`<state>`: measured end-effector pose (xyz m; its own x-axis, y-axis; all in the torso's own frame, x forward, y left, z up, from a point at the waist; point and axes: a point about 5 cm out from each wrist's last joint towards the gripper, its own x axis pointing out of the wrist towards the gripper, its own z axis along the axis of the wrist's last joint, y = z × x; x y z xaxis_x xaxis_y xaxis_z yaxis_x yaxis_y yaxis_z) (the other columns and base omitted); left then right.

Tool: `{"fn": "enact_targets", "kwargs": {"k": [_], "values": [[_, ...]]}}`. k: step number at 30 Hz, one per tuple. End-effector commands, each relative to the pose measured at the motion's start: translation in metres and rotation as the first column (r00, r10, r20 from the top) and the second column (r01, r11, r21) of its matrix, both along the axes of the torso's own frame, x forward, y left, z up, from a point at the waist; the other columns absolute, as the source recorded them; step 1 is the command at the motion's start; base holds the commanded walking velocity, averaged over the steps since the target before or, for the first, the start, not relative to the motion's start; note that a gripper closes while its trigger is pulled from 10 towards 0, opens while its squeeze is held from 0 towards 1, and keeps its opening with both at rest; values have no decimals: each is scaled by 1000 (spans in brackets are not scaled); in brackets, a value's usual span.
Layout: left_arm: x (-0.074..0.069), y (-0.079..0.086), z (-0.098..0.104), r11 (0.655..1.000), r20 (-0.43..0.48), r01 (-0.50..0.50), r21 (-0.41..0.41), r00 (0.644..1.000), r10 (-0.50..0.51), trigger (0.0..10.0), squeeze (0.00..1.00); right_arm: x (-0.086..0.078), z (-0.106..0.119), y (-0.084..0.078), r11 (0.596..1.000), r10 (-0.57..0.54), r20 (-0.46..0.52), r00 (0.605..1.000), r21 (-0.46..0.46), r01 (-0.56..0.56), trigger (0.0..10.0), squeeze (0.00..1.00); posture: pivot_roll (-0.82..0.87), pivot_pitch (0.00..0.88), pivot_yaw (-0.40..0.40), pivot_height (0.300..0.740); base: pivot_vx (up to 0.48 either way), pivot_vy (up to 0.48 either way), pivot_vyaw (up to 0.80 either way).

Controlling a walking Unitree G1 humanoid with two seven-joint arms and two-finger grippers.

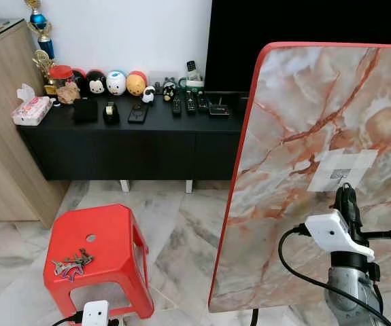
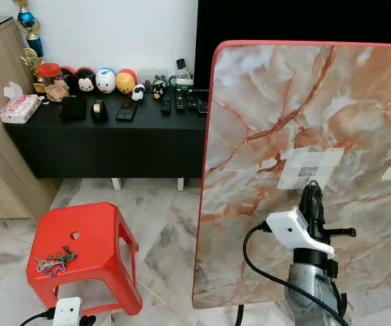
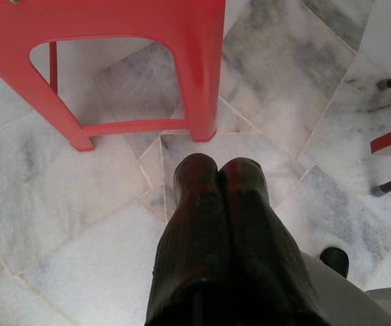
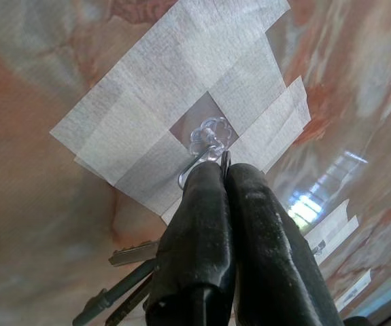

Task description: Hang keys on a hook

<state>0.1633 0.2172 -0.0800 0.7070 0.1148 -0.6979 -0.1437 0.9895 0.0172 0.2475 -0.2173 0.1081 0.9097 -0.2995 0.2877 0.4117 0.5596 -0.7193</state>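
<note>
A clear plastic hook (image 4: 209, 139) is taped with white tape (image 1: 341, 170) to an upright marble-patterned board (image 1: 304, 102). My right gripper (image 4: 222, 168) is raised against the board just below the hook and is shut on a key ring. Several keys (image 4: 124, 272) hang beneath its fingers. The ring's edge sits right at the hook; I cannot tell whether it is over it. A second bunch of keys (image 1: 71, 263) lies on a red plastic stool (image 1: 107, 234). My left gripper (image 3: 219, 170) hangs shut and empty above the floor, next to the stool's legs (image 3: 202, 81).
A black low cabinet (image 1: 127, 146) at the back carries toy figures, remotes and a tissue pack (image 1: 32, 110). A wooden cupboard (image 1: 1, 122) stands at the left. The white housing of my left gripper, with its cable, is in front of the stool. Marble floor between stool and board.
</note>
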Motion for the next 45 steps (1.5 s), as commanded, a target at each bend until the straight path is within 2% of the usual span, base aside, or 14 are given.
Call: {"fn": "enact_targets", "kwargs": {"k": [1, 24, 40, 41, 42, 45], "values": [[-4, -2, -3, 1000, -27, 12, -6, 1000, -13, 10000, 0, 1, 1, -5, 1000, -13, -7, 1000, 3, 13, 10000, 0, 109, 0, -75, 740, 0, 0, 0], [-6, -1, -4, 1000, -43, 19, -7, 999, -19, 10000, 0, 5, -9, 1, 998, 29, -85, 996, 55, -24, 10000, 0, 110, 0, -73, 740, 0, 0, 0], [-9, 0, -5, 1000, -62, 12, -5, 998, -13, 10000, 0, 7, -10, 3, 997, 58, -102, 993, 58, -53, 10000, 0, 111, 0, -75, 740, 0, 0, 0], [-9, 1, -6, 1000, -62, 12, -5, 998, -13, 10000, 0, 7, -11, 3, 996, 63, -102, 993, 65, -57, 10000, 212, 110, 0, -75, 740, 0, 0, 0], [-9, 0, -6, 1000, -64, 14, -5, 998, -14, 10000, 0, 6, -9, 4, 995, 69, -87, 994, 72, -63, 10000, 1000, 110, 0, -75, 740, 0, 0, 0], [-10, 1, -6, 1000, -67, 12, -7, 998, -13, 10000, 0, 6, -7, 6, 995, 76, -76, 994, 66, -71, 10000, 1000, 109, 0, -75, 740, 0, 0, 0]]}}
